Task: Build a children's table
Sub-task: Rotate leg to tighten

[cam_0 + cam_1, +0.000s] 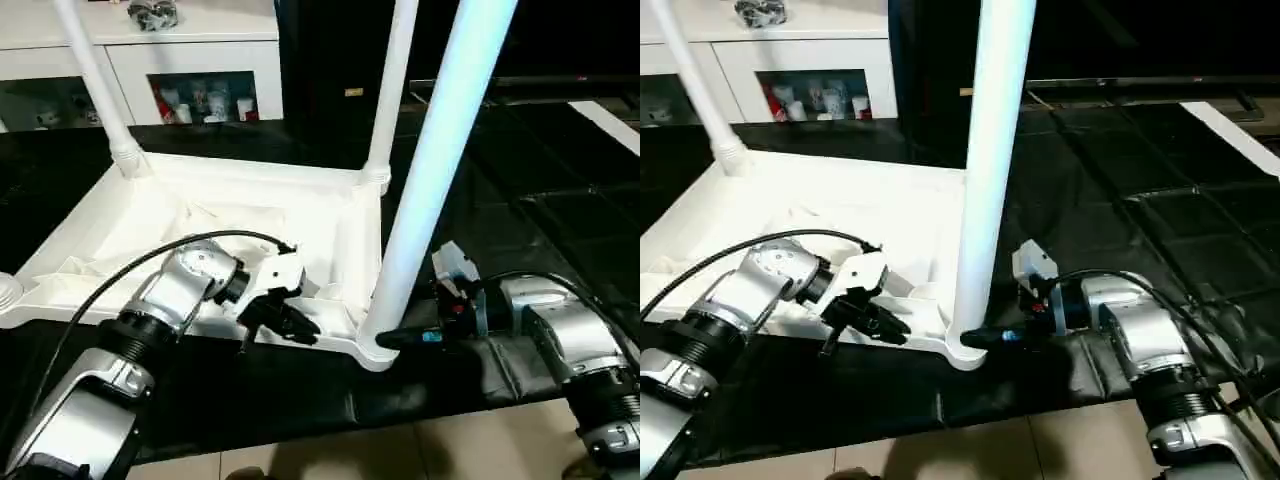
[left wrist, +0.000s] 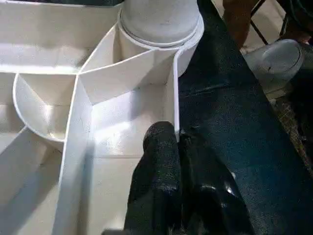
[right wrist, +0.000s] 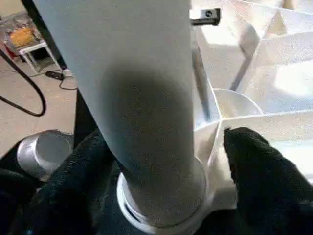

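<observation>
Setting: you are looking at a black mat (image 1: 560, 230) spread over a pale tiled floor (image 1: 430, 450), with a white cabinet (image 1: 190, 60) with glass doors at the back.

Left gripper (image 2: 178, 147): your left fingers are pressed together and pinch the thin side wall of the table top (image 1: 230, 215), close to the near corner. One black finger (image 2: 156, 161) lies inside the wall and the other outside it, over the mat. A black cable (image 1: 120, 275) arcs over the silver left forearm (image 1: 110, 380).

Right gripper (image 3: 161, 161): your right fingers stand apart, one on each side of the near leg (image 1: 440, 150) at its base. From the right wrist view you can see one finger (image 3: 254, 161) beside the corner socket (image 1: 375, 350); whether either finger touches the leg cannot be told.

Table top: it lies upside down on the mat, ribbed side up, with its near edge just in front of your grippers.

Near leg: it stands upright in the corner socket between your two grippers, rising out of the top of the head views.

Other legs: a second leg (image 1: 395, 90) stands in the far corner on your right, and a third leg (image 1: 95, 85) stands, leaning a little, in the far corner on your left.

Fourth socket: at the near left corner you can see a round socket (image 1: 8, 292) at the edge of the left eye view.
</observation>
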